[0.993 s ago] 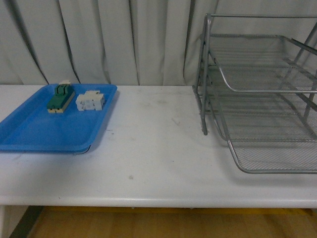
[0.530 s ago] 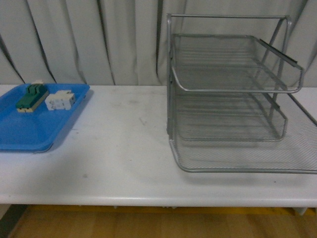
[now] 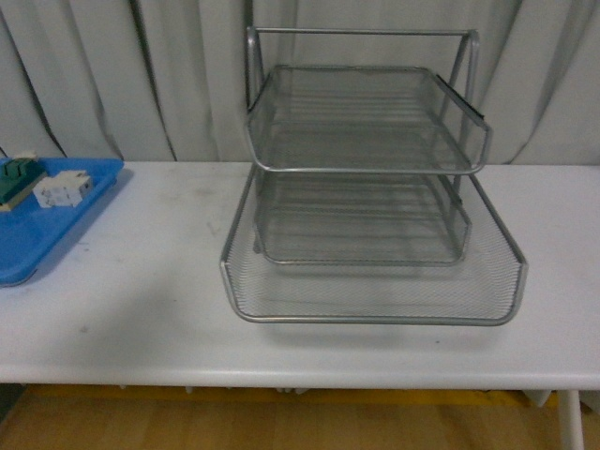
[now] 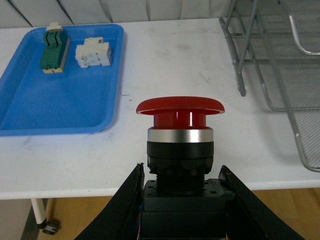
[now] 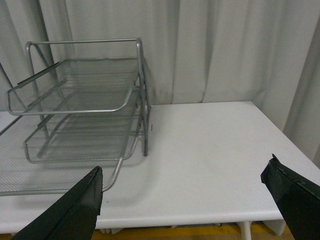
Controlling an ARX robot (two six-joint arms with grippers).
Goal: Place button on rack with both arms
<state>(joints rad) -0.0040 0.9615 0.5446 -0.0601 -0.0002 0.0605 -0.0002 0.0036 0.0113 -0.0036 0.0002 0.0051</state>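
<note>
In the left wrist view my left gripper (image 4: 181, 200) is shut on the button (image 4: 180, 145): red mushroom head, silver collar, black block body clamped between the two black fingers (image 4: 127, 207). It is held in front of the table's near edge. The silver three-tier wire rack (image 3: 366, 187) stands in the middle of the front view; part of it (image 4: 280, 55) shows in the left wrist view and it shows in the right wrist view (image 5: 80, 110). My right gripper (image 5: 185, 200) is open and empty in front of the table's near edge. Neither arm shows in the front view.
A blue plastic tray (image 3: 37, 225) lies at the table's left, holding a green-and-cream component (image 4: 52, 47) and a white terminal block (image 4: 93, 52). The white table (image 3: 141, 281) runs between tray and rack. Grey curtains hang behind. The table's right end (image 5: 280, 130) lies beyond the rack.
The front view has swung to the right: the rack has shifted from the right edge to the middle of the picture, and the blue tray has slid to the far left edge.
</note>
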